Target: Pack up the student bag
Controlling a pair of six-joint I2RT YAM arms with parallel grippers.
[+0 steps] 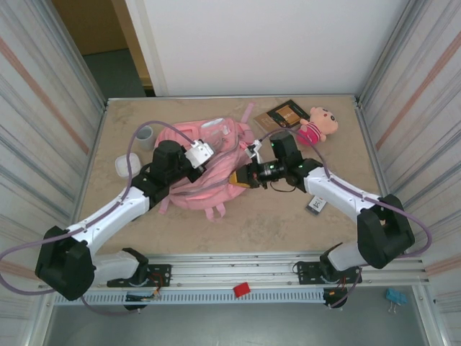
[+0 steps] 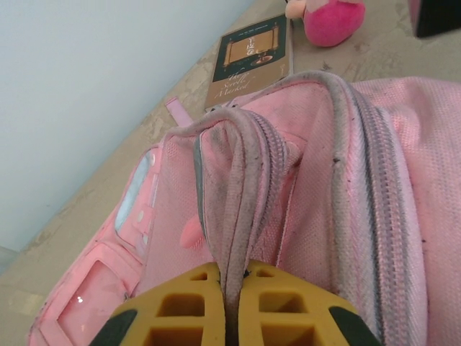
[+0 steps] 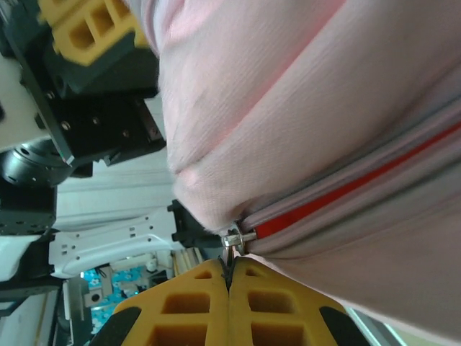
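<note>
The left pincer [image 2: 232, 282] clamps the student bag [image 2: 374, 180]; the right pincer [image 3: 230, 270] seemingly nips the zip pull [image 3: 233, 238]: draw it steadily against that hold.

The large fabric backpack [image 1: 212, 184] is pale pink with grey zip bands and a red stripe beside one zip. The small plush doll [image 1: 317, 124] is hot pink and tan. The flat rectangular book [image 1: 282, 115] is dark brown with a gold panel. The stone-look tabletop [image 1: 288, 216] is mottled beige.
</note>
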